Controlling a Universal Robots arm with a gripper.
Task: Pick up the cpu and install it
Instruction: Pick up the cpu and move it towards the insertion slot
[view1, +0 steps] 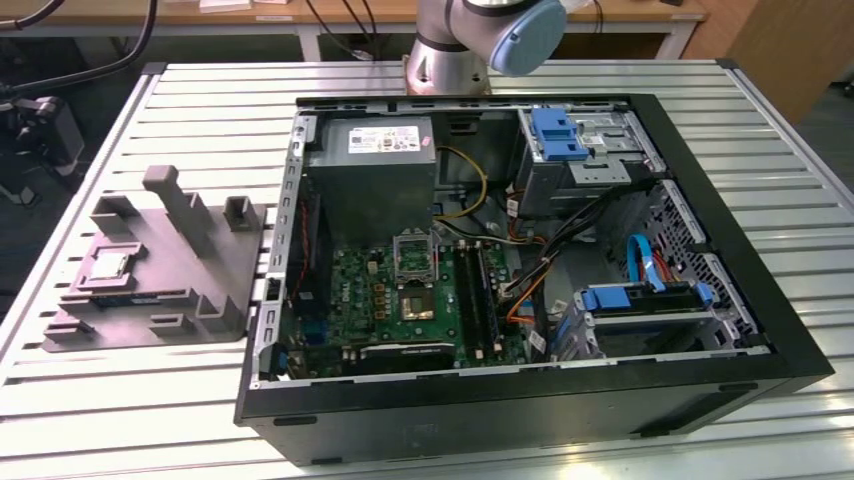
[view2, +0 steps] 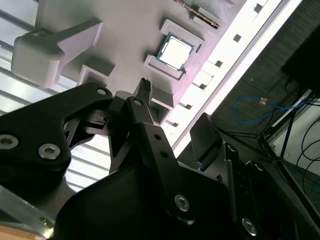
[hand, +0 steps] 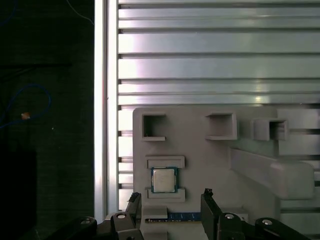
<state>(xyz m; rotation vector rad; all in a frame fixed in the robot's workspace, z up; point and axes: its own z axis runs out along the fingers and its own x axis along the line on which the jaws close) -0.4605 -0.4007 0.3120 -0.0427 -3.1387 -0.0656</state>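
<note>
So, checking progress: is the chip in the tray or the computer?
In the tray: the chip lies flat between two of its ridges; the open gripper holds nothing.

Slatted metal table (view1: 134, 420) — wooden desks (view1: 641, 15) behind

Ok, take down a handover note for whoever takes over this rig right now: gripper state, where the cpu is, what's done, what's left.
Gripper: open, holding nothing, hovering over the grey tray close to the cpu, not touching it.
Cpu: lying flat in its nest on the tray, which sits on the slatted table at the exterior view's left of the open computer case.
Done: nothing that shows; the cpu is not picked up.
Left: the pick itself and the install on the motherboard inside the case.
</note>
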